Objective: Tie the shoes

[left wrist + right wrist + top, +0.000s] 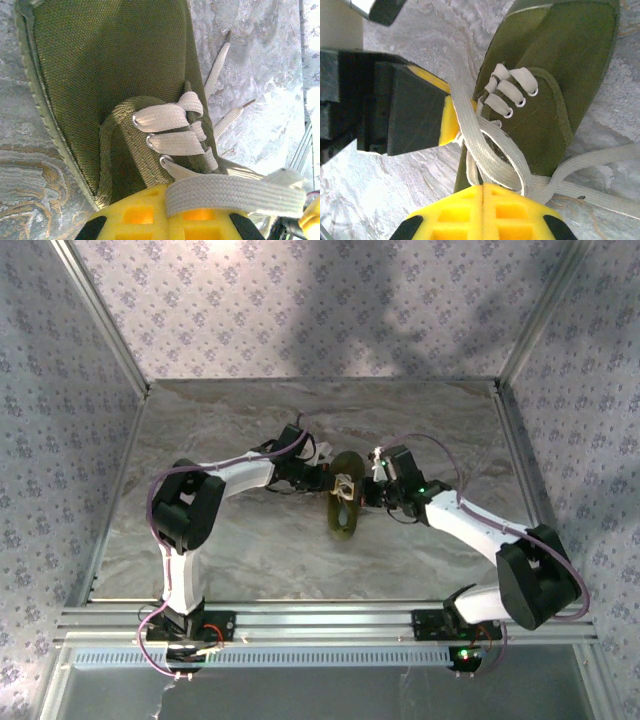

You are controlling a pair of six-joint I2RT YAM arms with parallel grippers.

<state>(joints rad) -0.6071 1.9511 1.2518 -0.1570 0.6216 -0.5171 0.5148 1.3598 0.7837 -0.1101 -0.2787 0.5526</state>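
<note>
Looking like the knot-cinching step imo: shoe lies mid table, left gripper at its left, right gripper at its right, both clamped on the laces. Next prob needs an even outward pull w/o dragging it.

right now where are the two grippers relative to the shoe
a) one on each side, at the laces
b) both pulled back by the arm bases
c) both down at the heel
a: the left gripper and right gripper flank the shoe at its lacing, each shut on a white lace.
</note>
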